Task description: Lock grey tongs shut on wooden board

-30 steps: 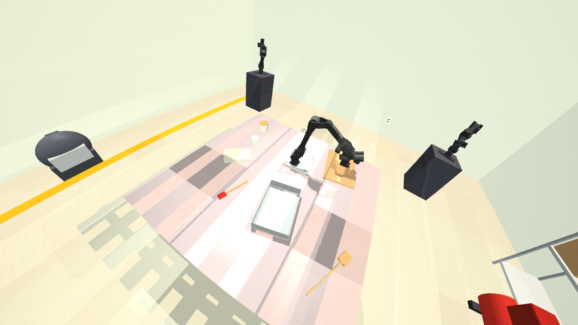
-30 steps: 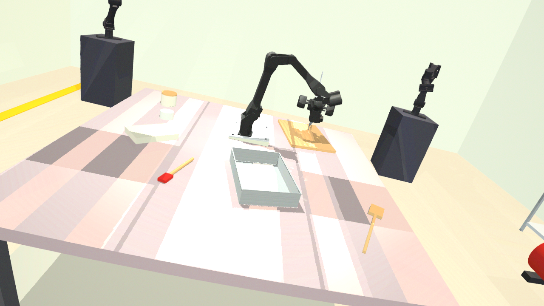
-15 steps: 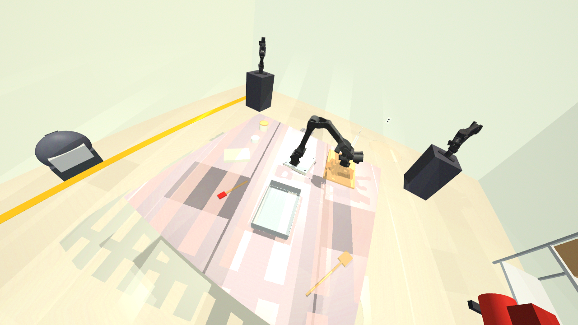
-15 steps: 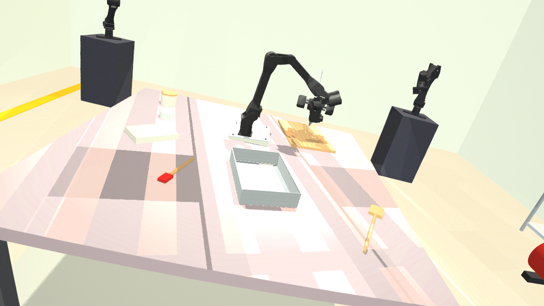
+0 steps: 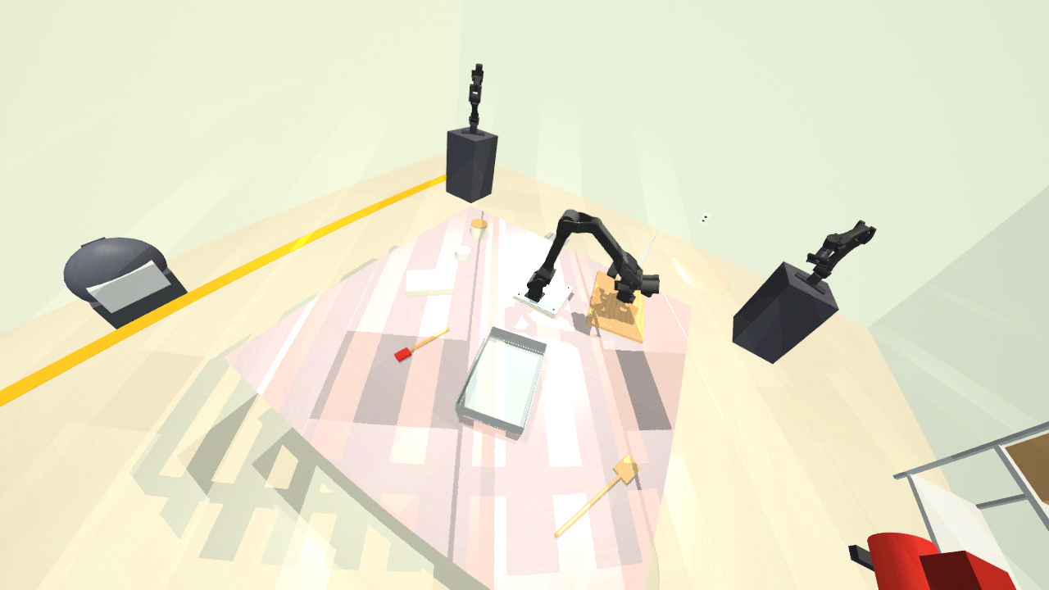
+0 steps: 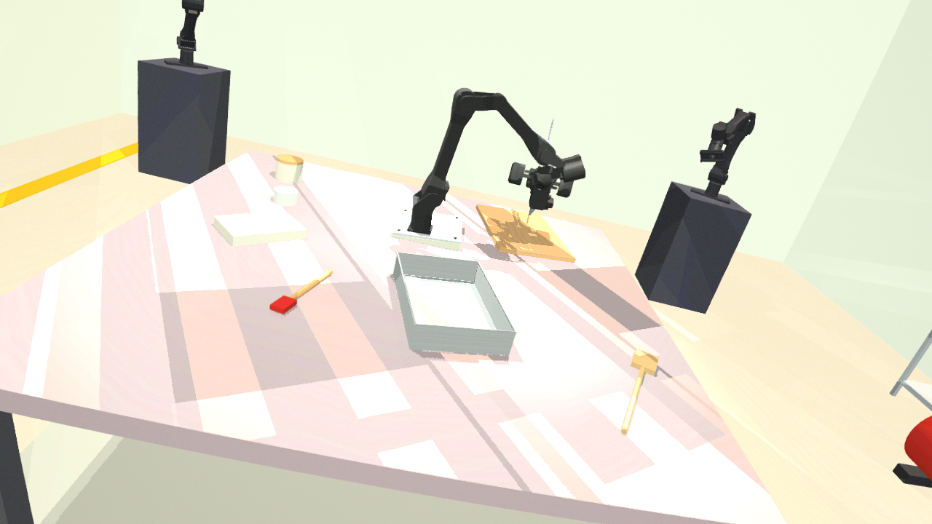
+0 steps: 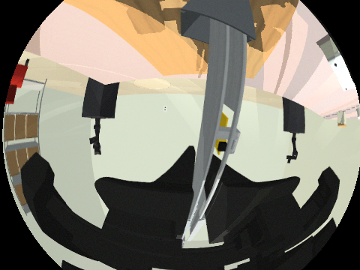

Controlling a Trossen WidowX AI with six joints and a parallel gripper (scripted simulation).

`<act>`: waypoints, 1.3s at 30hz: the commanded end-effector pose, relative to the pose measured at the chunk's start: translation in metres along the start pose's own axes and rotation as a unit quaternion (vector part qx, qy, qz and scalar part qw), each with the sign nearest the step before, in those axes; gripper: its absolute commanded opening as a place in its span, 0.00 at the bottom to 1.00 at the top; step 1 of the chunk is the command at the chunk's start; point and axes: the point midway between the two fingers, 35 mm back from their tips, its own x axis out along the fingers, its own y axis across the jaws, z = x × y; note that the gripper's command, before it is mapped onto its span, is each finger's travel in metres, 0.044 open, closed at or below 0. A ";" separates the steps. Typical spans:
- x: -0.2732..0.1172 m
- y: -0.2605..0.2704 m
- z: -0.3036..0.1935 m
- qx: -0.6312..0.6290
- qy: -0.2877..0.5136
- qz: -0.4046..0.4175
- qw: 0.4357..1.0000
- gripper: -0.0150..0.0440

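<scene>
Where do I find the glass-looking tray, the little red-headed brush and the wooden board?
tray (image 5: 522, 429) (image 6: 462, 342): top, exterior; mid-table
brush (image 5: 402, 354) (image 6: 283, 304): top, exterior; red head
board (image 5: 615, 331) (image 6: 544, 255): top, exterior; near edge

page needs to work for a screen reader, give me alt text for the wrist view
A gripper grips long grey tongs, whose dark end lies toward a wooden board. Beyond stand two black arms on dark pedestals, with a shelf of brown boxes at far left.
</scene>
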 end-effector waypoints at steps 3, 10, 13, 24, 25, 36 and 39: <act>-0.001 -0.001 -0.003 -0.005 0.006 -0.001 1.000 0.00; 0.001 0.001 -0.003 -0.002 -0.005 -0.002 1.000 0.00; 0.007 0.003 -0.003 0.006 -0.031 -0.003 0.999 0.00; 0.026 0.012 -0.001 0.032 -0.154 -0.007 0.987 0.00; 0.027 0.013 -0.001 0.034 -0.166 -0.007 0.986 0.00; 0.037 0.013 -0.002 0.042 -0.291 -0.010 0.956 0.00; 0.038 0.012 -0.002 0.041 -0.323 -0.010 0.945 0.00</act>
